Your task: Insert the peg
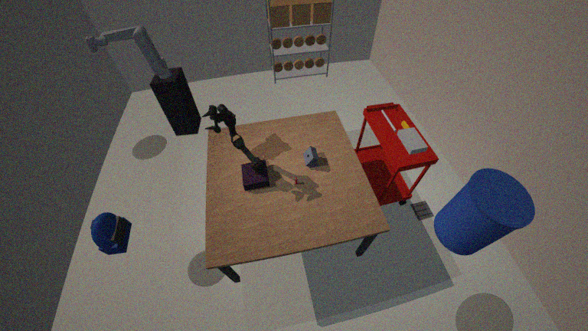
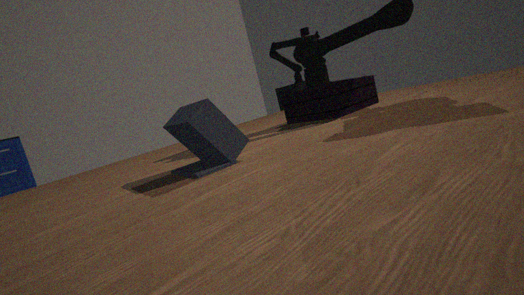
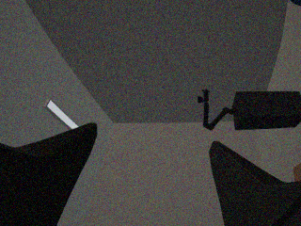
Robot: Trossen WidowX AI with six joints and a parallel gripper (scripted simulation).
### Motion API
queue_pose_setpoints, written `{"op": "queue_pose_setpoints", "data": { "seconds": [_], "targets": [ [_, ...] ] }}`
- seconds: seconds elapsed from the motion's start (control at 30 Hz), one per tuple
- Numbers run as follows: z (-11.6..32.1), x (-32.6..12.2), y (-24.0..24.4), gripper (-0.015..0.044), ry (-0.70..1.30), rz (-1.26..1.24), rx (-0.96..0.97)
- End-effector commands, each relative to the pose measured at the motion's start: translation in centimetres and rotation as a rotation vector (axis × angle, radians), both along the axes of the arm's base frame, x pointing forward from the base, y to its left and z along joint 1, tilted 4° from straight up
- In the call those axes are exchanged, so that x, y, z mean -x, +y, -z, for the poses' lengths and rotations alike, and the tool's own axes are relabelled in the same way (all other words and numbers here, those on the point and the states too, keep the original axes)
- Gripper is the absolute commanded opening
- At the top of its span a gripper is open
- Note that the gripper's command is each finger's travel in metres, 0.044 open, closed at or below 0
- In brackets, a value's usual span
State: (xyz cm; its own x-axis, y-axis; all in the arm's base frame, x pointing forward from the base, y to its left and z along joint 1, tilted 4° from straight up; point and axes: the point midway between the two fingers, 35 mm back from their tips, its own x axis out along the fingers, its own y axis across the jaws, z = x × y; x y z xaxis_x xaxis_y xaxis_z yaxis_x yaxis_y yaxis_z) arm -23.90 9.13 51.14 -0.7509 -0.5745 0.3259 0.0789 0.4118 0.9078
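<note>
A small red peg (image 1: 295, 181) stands on the table, among the arm's shadow; its shape is too small to tell. The grey sloped panel (image 1: 311, 162) (image 2: 222, 131) stands on the table, farther from the arm's base than the peg. Its one dark hole (image 1: 308, 155) shows in the top view; in the exterior view the hole is hidden. My gripper (image 1: 204, 122) (image 3: 155, 138) is open and empty, raised high at the table's left edge, far from peg and panel. The wrist view shows neither peg nor panel.
The arm's dark base box (image 1: 255, 176) (image 2: 328, 100) stands on the wooden table (image 1: 269, 231) (image 2: 309, 218). A red cart (image 1: 374, 123) stands right of the table. Another arm on a black pedestal (image 1: 177, 103) (image 3: 268, 110) stands beyond the table's far left corner.
</note>
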Motion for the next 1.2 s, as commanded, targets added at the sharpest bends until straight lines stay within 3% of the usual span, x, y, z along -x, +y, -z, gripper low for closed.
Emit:
{"op": "queue_pose_setpoints", "data": {
  "seconds": [0.0, 0.6, 1.17],
  "targets": [
    [-0.1, -0.1, -0.1, 0.0426, 0.004, -0.001, -0.002],
    [-4.7, -8.4, -11.3, 0.044, 0.379, -0.118, -0.236],
    [-4.9, -17.6, -19.8, 0.044, 0.756, -0.226, -0.421]
  ]
}}
